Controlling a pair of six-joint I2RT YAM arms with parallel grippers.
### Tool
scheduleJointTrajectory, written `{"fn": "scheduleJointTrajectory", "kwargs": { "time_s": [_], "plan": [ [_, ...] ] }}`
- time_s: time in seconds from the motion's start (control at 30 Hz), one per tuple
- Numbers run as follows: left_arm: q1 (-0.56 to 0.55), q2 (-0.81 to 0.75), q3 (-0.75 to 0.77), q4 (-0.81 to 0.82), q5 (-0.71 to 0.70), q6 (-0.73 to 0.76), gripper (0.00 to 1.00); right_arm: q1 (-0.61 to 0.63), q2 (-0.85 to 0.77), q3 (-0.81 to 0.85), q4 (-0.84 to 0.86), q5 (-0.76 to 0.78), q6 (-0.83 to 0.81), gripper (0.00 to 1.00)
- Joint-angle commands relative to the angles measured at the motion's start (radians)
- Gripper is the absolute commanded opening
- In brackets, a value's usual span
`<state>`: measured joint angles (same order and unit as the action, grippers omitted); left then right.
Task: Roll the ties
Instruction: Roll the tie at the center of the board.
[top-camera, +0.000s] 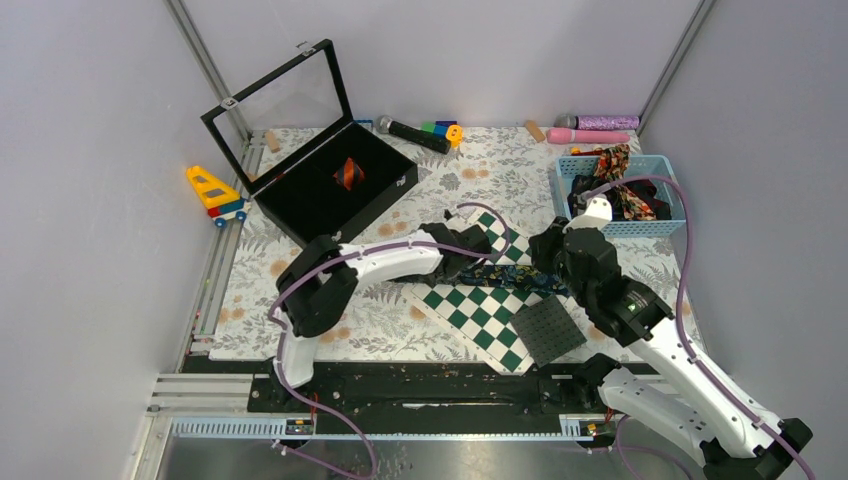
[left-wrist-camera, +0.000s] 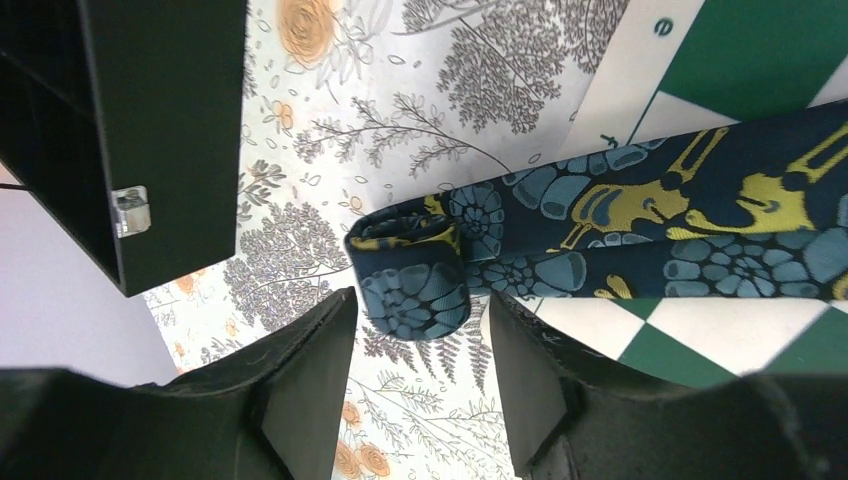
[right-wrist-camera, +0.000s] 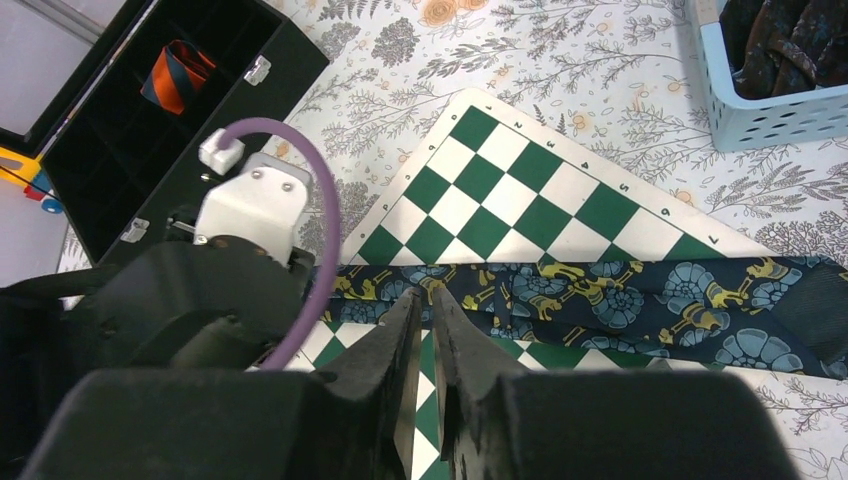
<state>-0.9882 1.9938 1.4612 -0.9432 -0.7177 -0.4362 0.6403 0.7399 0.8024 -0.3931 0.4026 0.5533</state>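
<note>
Perhaps ungripped: half-rolled navy tie (left-wrist-camera: 410, 275)

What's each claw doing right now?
Left claw: open, straddling the rolled end of the navy blue-and-yellow patterned fabric tie.
Right claw: nearly shut, tips well above that tie, nothing seen pinched.

Got a green-and-white chequered board (top-camera: 470, 312) sitting skewed on a floral mat (top-camera: 390, 328), black dotted pad (top-camera: 548, 328) just beside its near right edge. Far left of the board, a black case (top-camera: 300, 205) with the glass lid propped open and a yellow toy truck (top-camera: 214, 193) beyond it. Behind the board, a black microphone (top-camera: 412, 134) and coloured blocks (top-camera: 442, 130); to the board's far right, a blue basket (top-camera: 645, 228) with a pink microphone (top-camera: 590, 136) and a purple microphone (top-camera: 605, 122) behind.
</note>
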Motion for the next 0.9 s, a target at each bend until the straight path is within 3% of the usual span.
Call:
{"fn": "scheduleJointTrajectory", "kwargs": {
  "time_s": [0.0, 0.3, 0.5, 0.67, 0.87],
  "plan": [
    [-0.004, -0.121, 0.002, 0.032, 0.014, 0.005, 0.54, -0.004, 0.0, 0.053, -0.003, 0.029, -0.005, 0.16],
    [0.043, -0.361, -0.148, 0.236, 0.175, -0.02, 0.56, -0.004, 0.015, 0.063, -0.004, 0.024, 0.027, 0.17],
    [0.228, -0.622, -0.437, 0.49, 0.39, -0.117, 0.54, -0.004, 0.107, 0.055, 0.053, -0.102, 0.007, 0.16],
    [0.412, -0.848, -0.712, 0.8, 0.607, -0.189, 0.56, 0.01, 0.323, 0.075, 0.159, -0.315, 0.023, 0.17],
    [0.513, -0.943, -0.847, 0.888, 0.663, -0.235, 0.56, 0.112, 0.622, 0.174, 0.316, -0.524, 0.062, 0.18]
  ]
}}
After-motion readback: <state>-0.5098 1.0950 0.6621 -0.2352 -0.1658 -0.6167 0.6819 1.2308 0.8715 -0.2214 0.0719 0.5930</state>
